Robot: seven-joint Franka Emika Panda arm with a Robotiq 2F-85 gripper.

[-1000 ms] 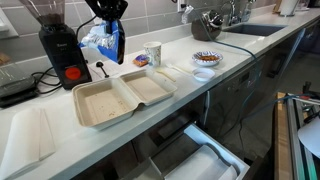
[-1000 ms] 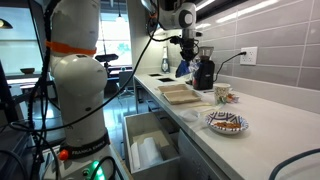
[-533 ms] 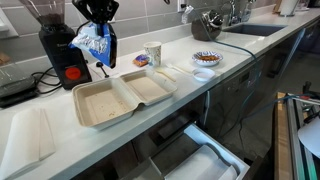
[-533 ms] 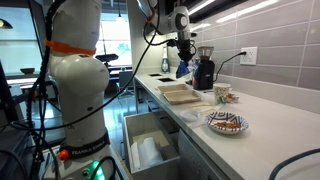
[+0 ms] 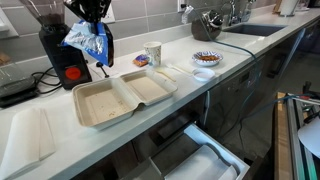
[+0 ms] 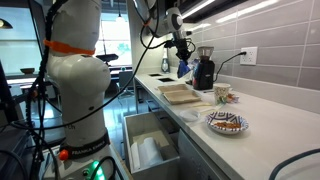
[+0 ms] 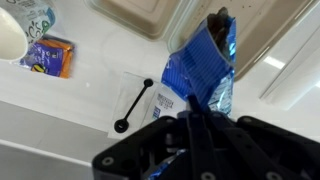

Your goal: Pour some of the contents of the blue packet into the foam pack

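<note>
Gripper (image 5: 92, 18) is up high near the back of the white counter (image 5: 30, 112), its jaws pinched on the upper end of the blue packet (image 5: 88, 40). The packet hangs clear of the surface, crumpled, just in front of the black coffee grinder (image 5: 58, 45). In the wrist view the two black fingers (image 7: 188, 128) are pressed onto the packet (image 7: 200, 75), with blue foil fanning out beyond them.

The foam pack (image 5: 120, 97) lies open and flat on the counter, two compartments up, nearer the counter's front edge than the packet. I cannot tell whether the packet is over its rim or just behind it.

A black scoop (image 7: 133, 108) lies on the counter below the gripper. A paper cup (image 5: 153, 53) stands upright beside a small purple-and-orange sachet (image 5: 141, 61). A patterned bowl (image 5: 207, 59) sits farther along, toward the sink (image 5: 250, 30). A drawer (image 5: 200, 155) under the counter stands pulled out.

In an exterior view the white arm base (image 6: 80, 80) stands in front of the counter's long side, with the packet (image 6: 183, 68) held up near the foam pack (image 6: 178, 94).
</note>
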